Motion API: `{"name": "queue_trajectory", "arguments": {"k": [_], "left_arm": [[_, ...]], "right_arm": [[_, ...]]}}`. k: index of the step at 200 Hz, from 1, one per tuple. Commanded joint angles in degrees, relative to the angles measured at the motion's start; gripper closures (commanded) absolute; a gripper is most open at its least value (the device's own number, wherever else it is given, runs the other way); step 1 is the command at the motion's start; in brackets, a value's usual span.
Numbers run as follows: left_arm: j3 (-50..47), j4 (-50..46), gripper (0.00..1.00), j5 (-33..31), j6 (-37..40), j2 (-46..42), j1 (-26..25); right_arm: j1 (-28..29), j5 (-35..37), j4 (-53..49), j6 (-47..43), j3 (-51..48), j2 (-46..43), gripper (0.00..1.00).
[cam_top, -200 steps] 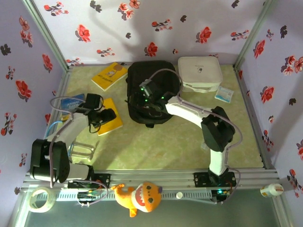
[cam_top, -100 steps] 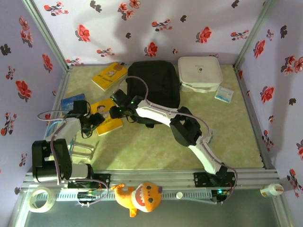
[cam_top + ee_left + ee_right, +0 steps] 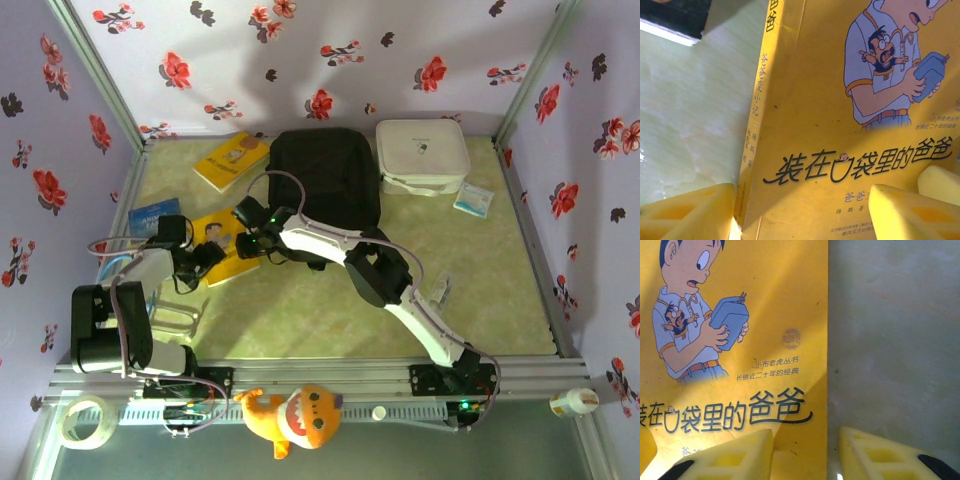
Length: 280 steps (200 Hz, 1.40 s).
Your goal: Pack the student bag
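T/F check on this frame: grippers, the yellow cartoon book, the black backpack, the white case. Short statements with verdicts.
1. The left gripper and right gripper are both open over the yellow cartoon-cover paperback book. True.
2. The right gripper is clamped on the large black fabric backpack. False: it is open, straddling the book's edge.
3. In the top view, the white rounded-square zip case lies right of the backpack. True.
4. The cartoon book is already inside the backpack. False: it lies flat on the green table, left of the backpack.
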Motion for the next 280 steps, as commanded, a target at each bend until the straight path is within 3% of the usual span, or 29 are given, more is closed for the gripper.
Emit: {"name": "queue_trajectory", "arguments": {"k": [1,67,97,164,194,220,245,280], "left_arm": [[-0.51,1.61,0.31,4.37,0.74,-0.47,0.36],[3.81,1.04,0.42,15.21,-4.8,-8.92,0.33],[2.98,0.96,0.47,15.81,-5.18,-11.16,0.34],[1.58,4.98,0.6,16.63,-7.1,-6.59,0.24],[1.76,4.2,0.74,14.86,-6.39,-5.59,0.29],[3.71,0.16,0.91,10.49,-3.59,-7.88,0.25],[7.86,-4.72,1.0,7.73,0.53,-10.34,0.4],[13.16,-7.85,1.0,6.43,2.4,-14.24,0.38]], "right_arm": [[0.4,-1.91,-2.29,0.76,0.72,2.64,0.65],[-0.21,-5.45,1.73,4.33,-2.22,1.94,0.66],[-0.77,-7.16,4.51,5.96,-4.44,1.05,0.66],[-1.27,-8.45,6.41,7.47,-5.9,0.7,0.67],[-1.48,-8.17,7.23,7.56,-6.17,-0.74,0.67],[-2.34,-7.61,8.23,8.32,-6.42,-4.88,0.64],[-3.69,-7.93,12.86,10.88,-11.39,-13.07,0.57],[-5.86,-7.44,26.14,16.46,-26.95,-27.36,0.41]]}}
